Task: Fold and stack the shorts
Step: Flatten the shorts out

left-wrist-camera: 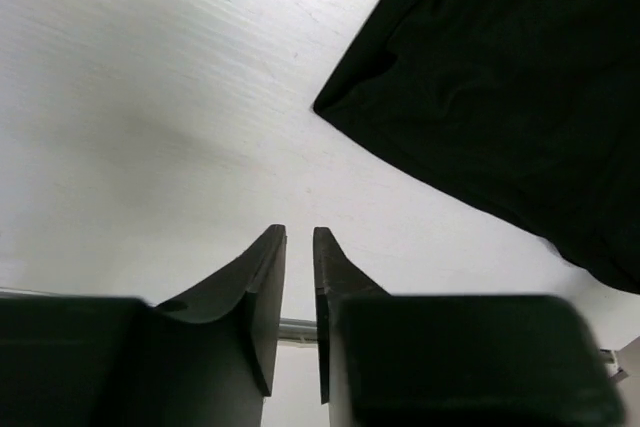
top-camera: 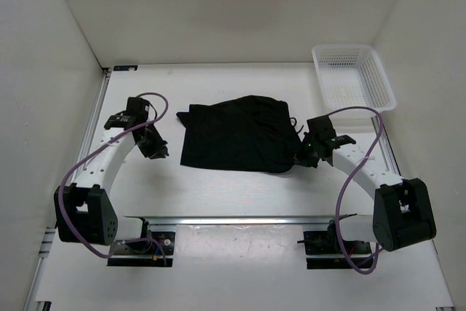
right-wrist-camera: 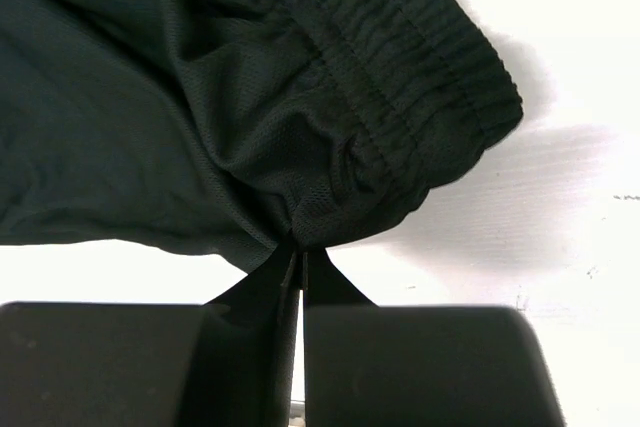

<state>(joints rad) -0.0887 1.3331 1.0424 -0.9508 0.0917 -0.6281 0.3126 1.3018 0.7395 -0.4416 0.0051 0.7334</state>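
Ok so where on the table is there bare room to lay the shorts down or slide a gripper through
Bare table lies along the near side, between the shorts and the metal rail, and along the far side behind the shorts. It is tight at the shorts' right edge, where the right gripper pinches the fabric, and by the basket. The left gripper sits off the left edge.

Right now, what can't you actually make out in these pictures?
- Top view: the right pincer blends into the black shorts, so its grip is unclear there.
- Right wrist view: only part of the shorts fits; the frame cuts off the rest.
- Left wrist view: the left pincer hides the table beneath it.
- Basket: too small to check inside.
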